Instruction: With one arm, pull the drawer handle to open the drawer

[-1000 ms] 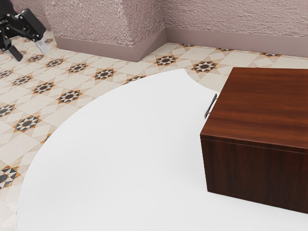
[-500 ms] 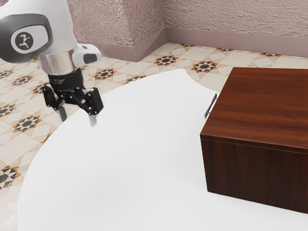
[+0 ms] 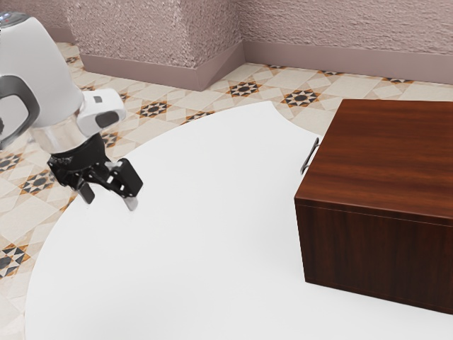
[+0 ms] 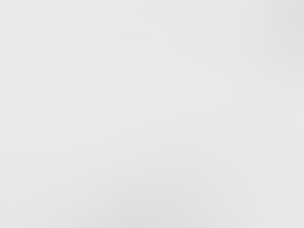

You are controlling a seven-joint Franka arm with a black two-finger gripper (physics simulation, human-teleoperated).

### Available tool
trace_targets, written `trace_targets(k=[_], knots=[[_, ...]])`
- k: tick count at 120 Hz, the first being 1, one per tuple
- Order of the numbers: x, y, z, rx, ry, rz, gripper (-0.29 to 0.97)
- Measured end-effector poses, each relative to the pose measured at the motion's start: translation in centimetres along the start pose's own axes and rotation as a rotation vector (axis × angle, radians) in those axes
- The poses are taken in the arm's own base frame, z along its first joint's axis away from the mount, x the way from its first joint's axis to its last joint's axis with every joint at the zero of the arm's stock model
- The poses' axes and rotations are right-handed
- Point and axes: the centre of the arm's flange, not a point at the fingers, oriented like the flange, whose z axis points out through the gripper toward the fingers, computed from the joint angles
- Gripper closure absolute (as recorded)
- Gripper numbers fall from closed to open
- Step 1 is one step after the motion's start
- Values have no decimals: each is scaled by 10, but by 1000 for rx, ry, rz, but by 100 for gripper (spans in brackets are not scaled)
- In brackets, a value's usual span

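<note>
Exterior view: the hand [image 3: 110, 200] hovers at nine o'clock above the counter [image 3: 212, 234], fingers spread, likely ready to straddle the drawer handle [image 3: 309, 156], which sits well apart at its three o'clock.

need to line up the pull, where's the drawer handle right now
In the exterior view, the drawer handle is on the left-facing front of the brown cabinet, right of centre, above the white table. The open gripper hangs far toward the view's left.

White table [image 3: 212, 241], wooden drawer cabinet [image 3: 382, 205] on it
</note>
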Motion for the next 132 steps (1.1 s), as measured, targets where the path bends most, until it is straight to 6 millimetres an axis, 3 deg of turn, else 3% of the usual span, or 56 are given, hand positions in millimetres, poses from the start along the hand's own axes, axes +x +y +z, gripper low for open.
trace_targets(k=[10,24,38,62,70,76,88,114,132], knots=[[21,-6,6,-49,20,-6,0],[27,5,-14,-71,63,24,0],[32,8,-5,-63,47,27,0],[50,12,28,-138,16,-24,0],[55,11,29,-201,16,-56,0],[61,14,18,-238,45,-69,0],[77,29,-3,-289,102,-85,0],[92,76,27,-302,94,-77,0],[96,88,32,-345,97,-91,0]])
